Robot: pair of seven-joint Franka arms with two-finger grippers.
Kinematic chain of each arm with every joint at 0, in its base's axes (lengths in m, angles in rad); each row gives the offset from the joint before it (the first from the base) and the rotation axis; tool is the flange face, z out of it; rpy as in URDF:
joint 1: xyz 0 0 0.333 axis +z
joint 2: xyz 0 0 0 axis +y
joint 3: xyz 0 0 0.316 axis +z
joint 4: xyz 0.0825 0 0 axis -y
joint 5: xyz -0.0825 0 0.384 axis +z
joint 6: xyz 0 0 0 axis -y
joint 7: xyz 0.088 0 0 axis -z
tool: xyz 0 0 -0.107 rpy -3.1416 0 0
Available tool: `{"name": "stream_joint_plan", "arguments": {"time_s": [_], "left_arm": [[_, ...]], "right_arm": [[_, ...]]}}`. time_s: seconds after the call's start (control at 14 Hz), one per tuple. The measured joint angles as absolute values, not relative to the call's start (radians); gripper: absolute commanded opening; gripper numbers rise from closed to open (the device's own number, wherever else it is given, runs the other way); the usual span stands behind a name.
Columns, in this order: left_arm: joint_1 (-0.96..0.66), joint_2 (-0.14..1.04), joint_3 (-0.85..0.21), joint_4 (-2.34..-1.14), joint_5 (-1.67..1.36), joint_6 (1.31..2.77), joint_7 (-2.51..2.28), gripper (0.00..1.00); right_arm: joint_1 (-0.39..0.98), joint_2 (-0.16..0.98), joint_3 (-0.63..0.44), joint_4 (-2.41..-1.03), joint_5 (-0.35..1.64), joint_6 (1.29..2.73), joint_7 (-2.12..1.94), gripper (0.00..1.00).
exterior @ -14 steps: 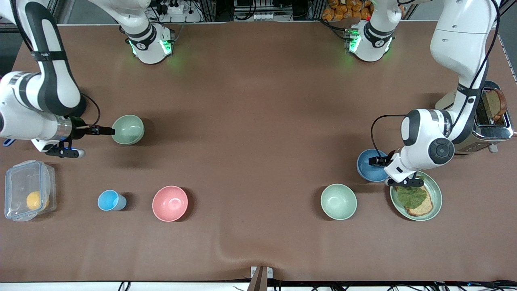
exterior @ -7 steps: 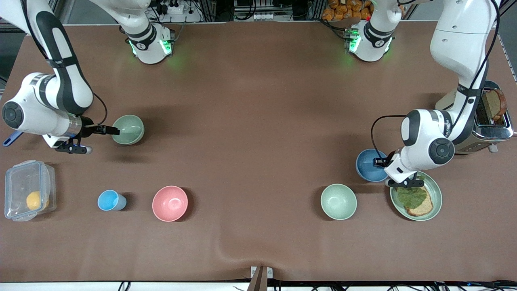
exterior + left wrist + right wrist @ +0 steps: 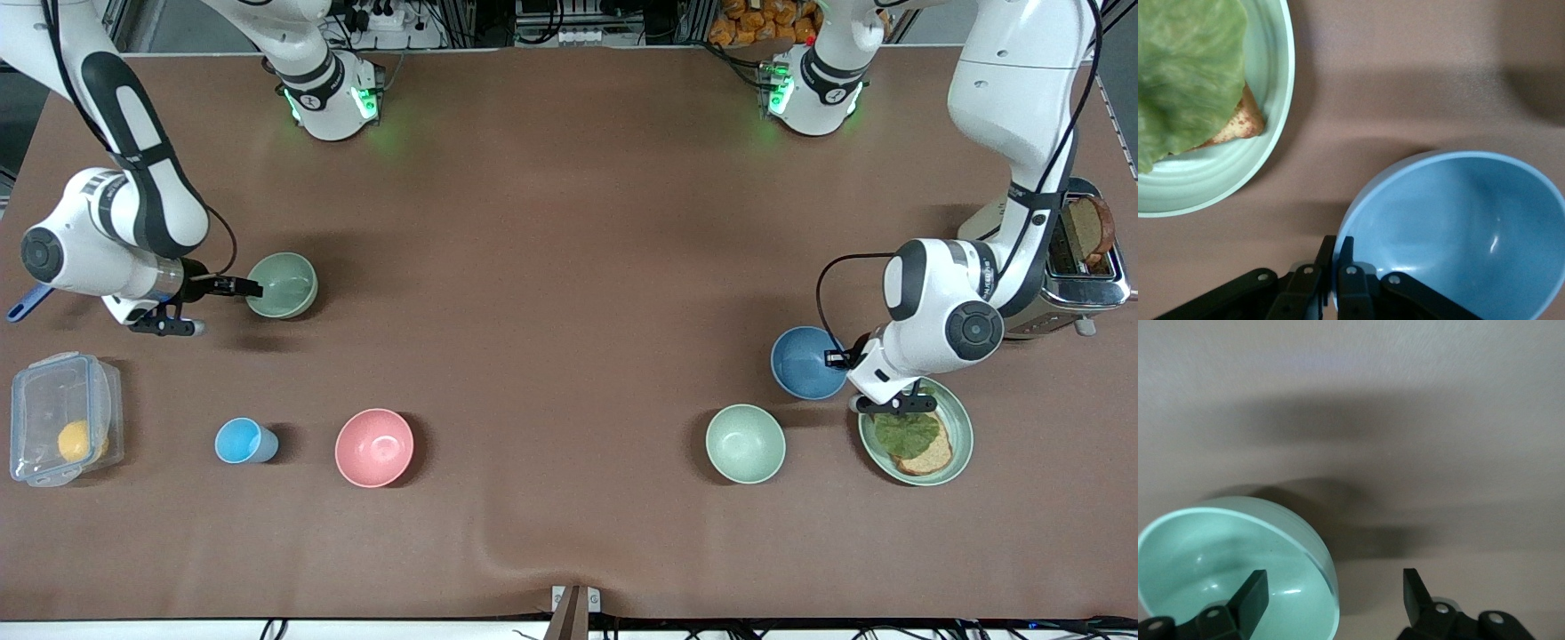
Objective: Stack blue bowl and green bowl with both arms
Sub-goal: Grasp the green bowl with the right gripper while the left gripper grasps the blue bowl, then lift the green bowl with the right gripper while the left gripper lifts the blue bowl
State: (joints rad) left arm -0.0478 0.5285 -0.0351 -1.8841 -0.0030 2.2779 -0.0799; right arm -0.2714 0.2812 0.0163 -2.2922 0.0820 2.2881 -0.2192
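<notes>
Jaws pinch the matte blue bowl (image 3: pixel 807 362); right jaws straddle mint green bowl (image 3: pixel 283 284) rim.

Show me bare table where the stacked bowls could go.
Widest free patch: the table middle, between the green bowl at the right tool and the blue bowl gripped by the left tool. Crowded around the bread plate and toaster.

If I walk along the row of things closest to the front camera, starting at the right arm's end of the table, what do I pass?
Clear plastic box with a yellow thing inside → light-blue cup → pink bowl → green bowl → green plate with bread and lettuce.
</notes>
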Motion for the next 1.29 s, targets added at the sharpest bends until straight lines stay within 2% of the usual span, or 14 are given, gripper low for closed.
{"name": "stream_joint_plan", "arguments": {"time_s": [0.14,0.21,0.29,0.86,1.14,1.29], "left_arm": [[-0.046,0.526,-0.034,-1.879,-0.003,2.28,-0.08,0.0],[-0.044,0.524,-0.033,-1.873,-0.003,2.284,-0.081,0.0],[-0.04,0.523,-0.031,-1.865,-0.003,2.288,-0.083,0.0],[-0.009,0.465,-0.027,-1.851,-0.003,2.29,-0.098,0.0],[-0.006,0.449,-0.027,-1.851,-0.003,2.29,-0.1,0.0],[-0.006,0.447,-0.028,-1.851,-0.003,2.29,-0.106,0.0]], "right_arm": [[-0.271,0.283,0.021,-2.307,0.082,2.295,-0.221,0.2],[-0.271,0.283,0.022,-2.308,0.082,2.295,-0.221,0.05],[-0.271,0.283,0.022,-2.308,0.082,2.294,-0.221,0.0],[-0.246,0.251,0.034,-2.294,0.085,2.214,-0.221,0.0],[-0.122,0.159,0.039,-2.189,0.136,2.004,-0.072,0.0],[-0.019,0.119,0.043,-2.154,0.173,1.974,0.088,0.0]]}}
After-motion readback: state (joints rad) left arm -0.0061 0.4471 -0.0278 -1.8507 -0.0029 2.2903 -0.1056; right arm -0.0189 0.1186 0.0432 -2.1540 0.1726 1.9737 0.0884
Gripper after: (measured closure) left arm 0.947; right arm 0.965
